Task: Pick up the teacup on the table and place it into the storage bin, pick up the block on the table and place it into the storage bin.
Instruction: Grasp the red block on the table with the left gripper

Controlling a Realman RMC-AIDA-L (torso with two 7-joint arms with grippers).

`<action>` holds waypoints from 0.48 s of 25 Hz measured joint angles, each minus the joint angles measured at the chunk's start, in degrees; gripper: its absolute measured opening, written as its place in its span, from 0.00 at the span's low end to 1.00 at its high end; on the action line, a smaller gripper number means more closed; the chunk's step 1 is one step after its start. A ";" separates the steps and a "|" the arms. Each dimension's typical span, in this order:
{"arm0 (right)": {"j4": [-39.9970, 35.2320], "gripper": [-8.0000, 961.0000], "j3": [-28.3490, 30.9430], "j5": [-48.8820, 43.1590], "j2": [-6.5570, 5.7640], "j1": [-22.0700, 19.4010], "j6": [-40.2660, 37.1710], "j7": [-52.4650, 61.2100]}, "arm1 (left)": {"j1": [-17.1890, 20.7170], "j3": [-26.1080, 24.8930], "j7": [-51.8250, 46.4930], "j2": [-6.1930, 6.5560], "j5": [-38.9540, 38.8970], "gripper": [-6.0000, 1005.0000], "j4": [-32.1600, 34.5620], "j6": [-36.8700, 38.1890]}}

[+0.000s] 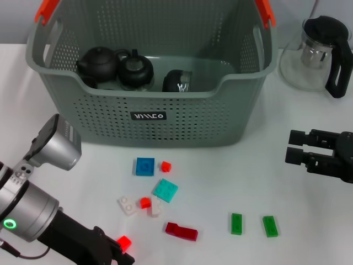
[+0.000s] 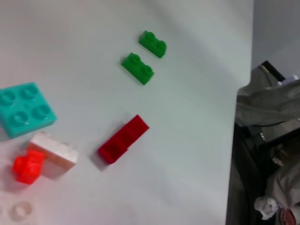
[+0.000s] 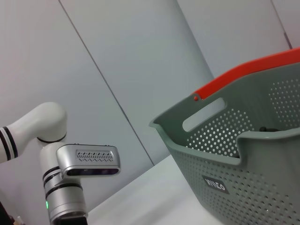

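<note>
Teapots and a teacup are held in the storage bin. A small red block is beside the left pincer near the bench's near edge. The right pincer is parked at right, released.

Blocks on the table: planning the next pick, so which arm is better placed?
Left. The left gripper is low beside the blocks, near the small red block; the right gripper is off to the side.
</note>
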 joint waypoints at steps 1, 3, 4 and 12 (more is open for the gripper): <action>0.00 0.70 -0.04 0.00 0.00 0.00 0.01 0.00 | -0.14 -0.16 -0.04 0.10 0.09 0.70 -0.26 -0.13; 0.00 0.70 -0.08 0.00 0.02 0.00 0.01 0.00 | -0.36 -0.54 -0.07 0.23 0.33 0.70 -0.63 -0.29; 0.00 0.70 -0.08 0.00 0.02 0.00 0.01 0.00 | -0.40 -0.72 -0.08 0.27 0.46 0.70 -0.65 -0.42; 0.00 0.70 0.01 0.00 -0.03 -0.09 -0.10 0.00 | -0.44 -1.59 -0.55 0.44 2.05 0.70 -0.63 -1.97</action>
